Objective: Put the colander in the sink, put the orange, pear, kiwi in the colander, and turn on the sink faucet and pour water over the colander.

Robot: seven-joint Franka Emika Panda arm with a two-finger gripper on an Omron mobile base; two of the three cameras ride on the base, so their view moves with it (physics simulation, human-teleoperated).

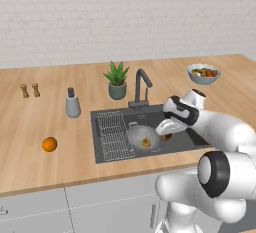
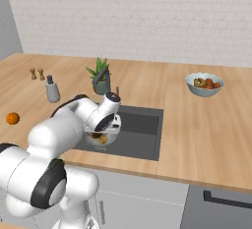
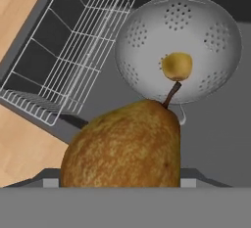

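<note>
The gripper (image 1: 166, 133) hangs over the sink (image 1: 195, 141), its fingers clamped on the pear (image 3: 125, 146), a brownish-yellow fruit whose stem points ahead of the hand. Just ahead of the held pear, the colander (image 3: 179, 46) sits on the sink floor with a small yellowish-brown fruit, probably the kiwi (image 3: 176, 65), resting inside it. Beside the colander, on the hand's left in the hand view, stands the wire rack (image 3: 73, 51), clear of the gripper.

Beyond the hand, the sink faucet (image 1: 141, 87) rises at the basin's back edge, with a potted plant (image 1: 117, 80) next to it. The orange (image 1: 49, 144) lies on the counter (image 1: 45, 122), well apart from the hand past the rack. A soap dispenser (image 1: 73, 103), two small shakers (image 1: 30, 90) and a fruit bowl (image 1: 203, 73) stand farther off.
</note>
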